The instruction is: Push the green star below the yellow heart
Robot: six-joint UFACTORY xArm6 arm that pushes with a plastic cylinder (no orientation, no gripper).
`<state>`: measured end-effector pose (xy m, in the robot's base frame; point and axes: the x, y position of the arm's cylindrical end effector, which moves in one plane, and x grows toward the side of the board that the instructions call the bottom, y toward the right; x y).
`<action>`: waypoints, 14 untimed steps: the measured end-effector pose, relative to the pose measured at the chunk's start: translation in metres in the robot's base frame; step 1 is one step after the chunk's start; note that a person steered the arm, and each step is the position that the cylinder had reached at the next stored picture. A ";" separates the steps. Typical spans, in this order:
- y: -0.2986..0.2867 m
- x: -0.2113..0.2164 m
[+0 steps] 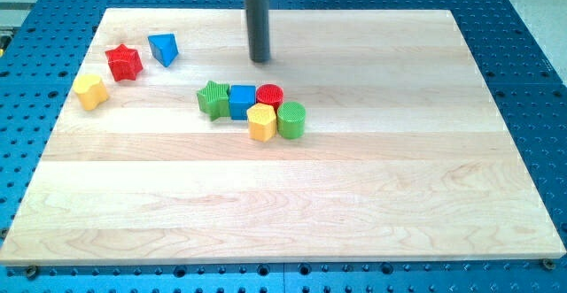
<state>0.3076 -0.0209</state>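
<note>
My tip [260, 60] rests on the desk [372, 196] near the view's top, a little left of the middle, well clear of every block. There is no gripper here, only a bare rod, so nothing is held or clenched; it can only shove.

Below the tip and slightly to the view's left sits a tight cluster. The green star [213, 99] is its leftmost piece, touching the blue cube [241, 101] on its right. Beyond that come the red cylinder [270, 95], a yellow hexagon-like block [262, 122] and the green cylinder [291, 119], all packed together.

The yellow heart [90, 90] lies far off at the view's left edge, with the red star [124, 62] and the blue triangle [163, 48] just above and to its right.

To do this well, I judge the tip should come down between the star and the cube, or at the star's upper right, and push it toward the view's left and slightly down. Contact must land on the star alone, or the cube will drag along. The path should pass under the heart without nudging it.

No containers are in view, so nothing is inside anything
</note>
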 end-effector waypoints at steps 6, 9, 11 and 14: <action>-0.165 0.140; -0.191 0.159; -0.136 0.162; 0.057 0.156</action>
<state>0.4632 0.0358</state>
